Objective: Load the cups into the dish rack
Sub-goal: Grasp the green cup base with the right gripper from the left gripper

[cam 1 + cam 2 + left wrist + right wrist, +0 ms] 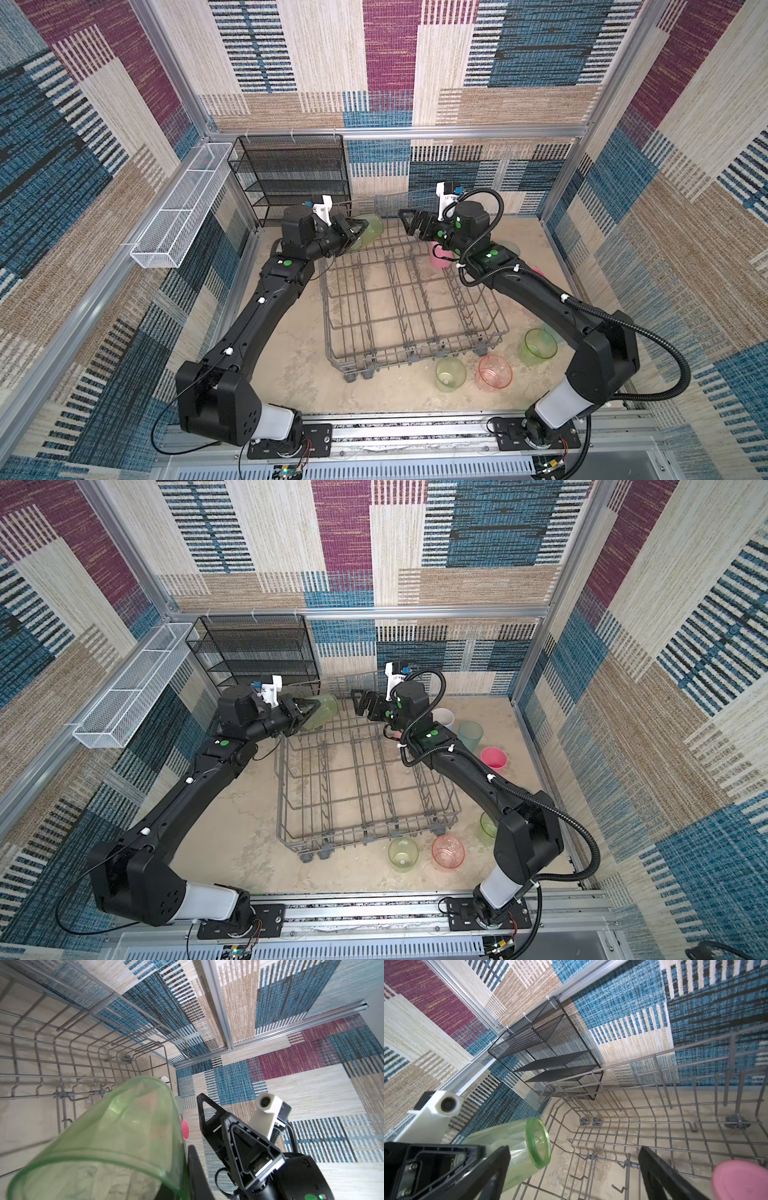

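Observation:
My left gripper (356, 233) is shut on the rim of a yellow-green cup (371, 230), which lies on its side above the far left corner of the grey wire dish rack (415, 358). In the left wrist view one finger (195, 1172) presses the cup (116, 1136) wall from outside. My right gripper (409, 222) hangs open over the rack's far right part, with only rack wires between its fingers (654, 1167). On the floor right of the rack stand a pink cup (494, 757), a teal cup (471, 735) and a white-inside mug (444, 717). Yellow-green (451, 374) and pink-orange (494, 372) cups stand in front.
A black mesh shelf unit (291, 178) stands against the back wall, just behind my left gripper. A long white mesh basket (178, 216) hangs on the left wall. Another yellow-green cup (538, 347) and a pink cup (438, 257) sit close under my right arm.

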Robot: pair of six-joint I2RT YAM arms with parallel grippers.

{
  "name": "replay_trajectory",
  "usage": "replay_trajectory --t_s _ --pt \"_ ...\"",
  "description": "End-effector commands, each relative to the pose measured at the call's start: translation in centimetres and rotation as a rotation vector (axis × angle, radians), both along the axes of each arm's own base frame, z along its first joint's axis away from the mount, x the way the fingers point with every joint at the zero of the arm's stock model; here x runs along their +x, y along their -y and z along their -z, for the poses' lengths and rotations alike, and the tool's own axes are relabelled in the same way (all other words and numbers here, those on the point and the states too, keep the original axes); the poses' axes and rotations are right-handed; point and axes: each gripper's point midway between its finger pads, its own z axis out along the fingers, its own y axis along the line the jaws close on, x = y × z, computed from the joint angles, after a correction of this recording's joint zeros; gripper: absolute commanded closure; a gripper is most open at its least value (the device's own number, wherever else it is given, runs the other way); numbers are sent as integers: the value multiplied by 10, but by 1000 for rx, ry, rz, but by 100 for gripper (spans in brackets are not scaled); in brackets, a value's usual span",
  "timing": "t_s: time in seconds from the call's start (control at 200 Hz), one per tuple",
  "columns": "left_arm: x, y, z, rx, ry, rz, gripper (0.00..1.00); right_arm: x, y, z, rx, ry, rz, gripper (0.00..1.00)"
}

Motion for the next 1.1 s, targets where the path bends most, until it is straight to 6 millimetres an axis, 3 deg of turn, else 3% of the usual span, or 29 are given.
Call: replay_trajectory --t_s 0.0,0.416,0.896,1.092 --pt "-3 12 -26 -35 162 66 100 1 -3 0 116 -108 -22 2" --pt "2 21 -18 -44 233 76 100 9 -5 -7 348 -295 -69 6" --pt "-3 41 -15 34 431 146 100 16 -9 13 512 -515 -83 7" --pt "-5 51 -15 54 510 176 100 16 -8 11 549 -550 -68 8"
